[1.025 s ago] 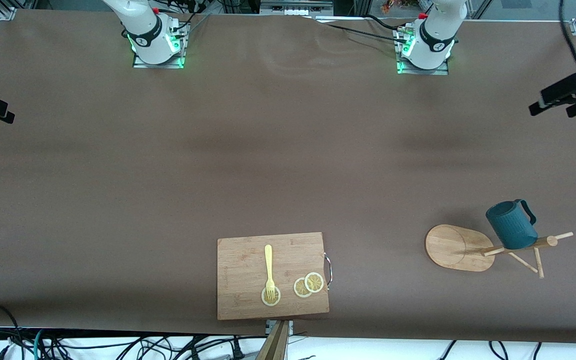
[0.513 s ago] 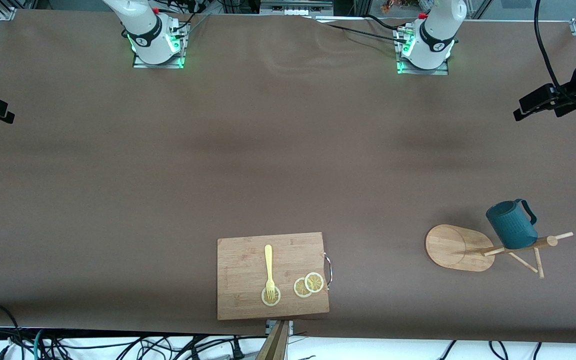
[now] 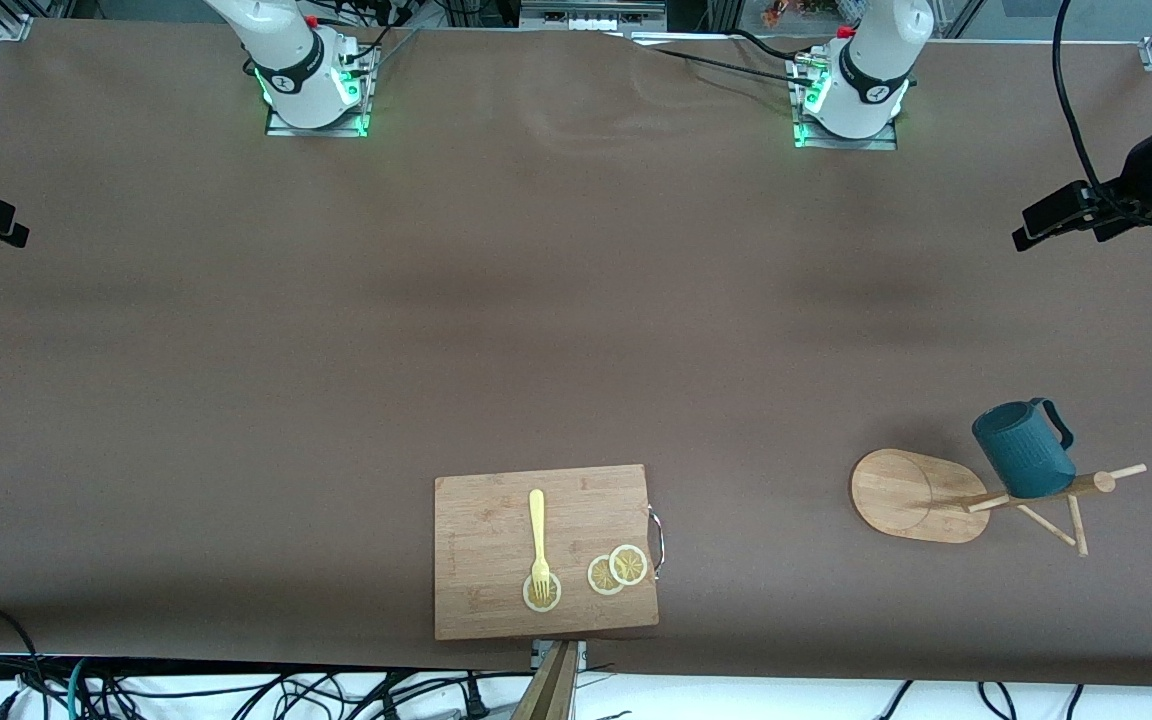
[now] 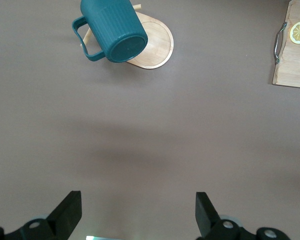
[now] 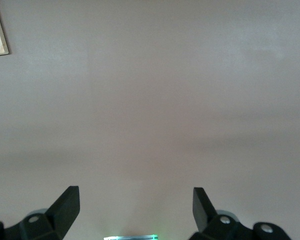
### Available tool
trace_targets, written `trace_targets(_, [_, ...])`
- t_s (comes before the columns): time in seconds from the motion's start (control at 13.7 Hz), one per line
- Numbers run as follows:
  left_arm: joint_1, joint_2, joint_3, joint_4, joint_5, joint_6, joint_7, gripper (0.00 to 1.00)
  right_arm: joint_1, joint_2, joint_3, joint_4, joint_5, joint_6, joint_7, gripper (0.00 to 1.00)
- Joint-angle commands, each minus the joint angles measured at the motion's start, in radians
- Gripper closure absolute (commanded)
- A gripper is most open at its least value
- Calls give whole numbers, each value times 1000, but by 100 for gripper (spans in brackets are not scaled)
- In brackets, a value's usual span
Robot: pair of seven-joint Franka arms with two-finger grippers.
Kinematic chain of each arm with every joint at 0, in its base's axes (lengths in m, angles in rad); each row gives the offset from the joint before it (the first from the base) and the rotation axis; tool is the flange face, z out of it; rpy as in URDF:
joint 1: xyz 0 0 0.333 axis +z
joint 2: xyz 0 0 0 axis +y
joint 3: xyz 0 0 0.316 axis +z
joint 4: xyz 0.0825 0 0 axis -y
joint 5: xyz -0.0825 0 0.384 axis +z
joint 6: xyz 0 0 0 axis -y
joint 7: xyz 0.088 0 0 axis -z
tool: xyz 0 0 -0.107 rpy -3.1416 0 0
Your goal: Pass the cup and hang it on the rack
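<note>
A: Looking down at the table [image 3: 336,330], we take the rack [image 3: 921,495] as our landmark. Its flat oval base sits on the brown cover toward the left arm's end, and its post and thin pegs fan out from the base toward that same end.

B: We see the cup [image 3: 1023,449] hanging on the rack, tilted, its dark teal body resting against the post above the pegs. Its handle points away from the base. In the left wrist view the cup [image 4: 112,30] shows its round bottom to us, with the rack's base [image 4: 152,42] just under it.

A: Where do we place the left gripper [image 3: 1076,215]?

B: Up in the air, well apart from the rack, over bare table at the edge of the left arm's end. Its jaws stand wide apart with nothing between them; in its own wrist view the left gripper [image 4: 137,215] shows only brown table between the fingertips.

A: And the right gripper [image 5: 135,210]?

B: We see it in its wrist view and at the left edge of the front view, over bare table, jaws spread apart and empty. That arm waits.

A: We also note a cutting board [image 3: 544,550] well away from the rack toward the right arm's end, carrying a yellow fork [image 3: 538,535] and lemon slices [image 3: 618,570].
</note>
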Motion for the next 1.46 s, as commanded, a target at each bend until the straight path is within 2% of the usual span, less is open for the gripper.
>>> trace_targets(0.0, [-17, 10, 7, 16, 23, 11, -14, 0, -7, -9, 0, -4, 12, 3, -9, 0])
trace_targets(0.59, [-3, 21, 13, 45, 58, 6, 99, 0, -7, -8, -1, -4, 12, 2, -12, 0])
trace_targets(1.03, [-15, 38, 5, 43, 84, 6, 104, 0, -7, -8, -1, -4, 12, 5, -12, 0])
trace_targets(1.39, [-29, 43, -50, 33, 157, 0, 102, 0, -5, -9, 0, -3, 12, 6, -8, 0])
